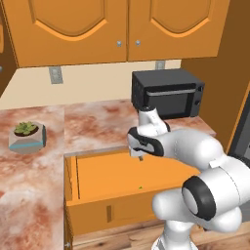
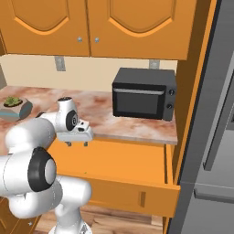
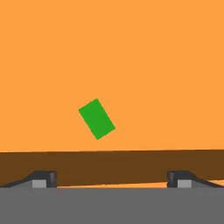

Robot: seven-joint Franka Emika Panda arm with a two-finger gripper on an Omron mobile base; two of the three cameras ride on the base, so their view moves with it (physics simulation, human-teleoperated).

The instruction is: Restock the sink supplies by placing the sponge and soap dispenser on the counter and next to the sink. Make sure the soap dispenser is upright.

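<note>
So the white arm's two-finger gripper [image 3: 112, 179] hangs over the pulled-out orange drawer [image 1: 97, 195] with its jaws spread as wide as they go, holding nothing. The small flat bright green sponge [image 3: 96, 118] lies below it on the drawer floor, skewed at an angle. Behind the drawer runs the reddish-brown marbled stone counter [image 2: 105, 121], with a black microwave [image 2: 144, 93] and a little potted succulent [image 1: 27, 135] on it.
</note>
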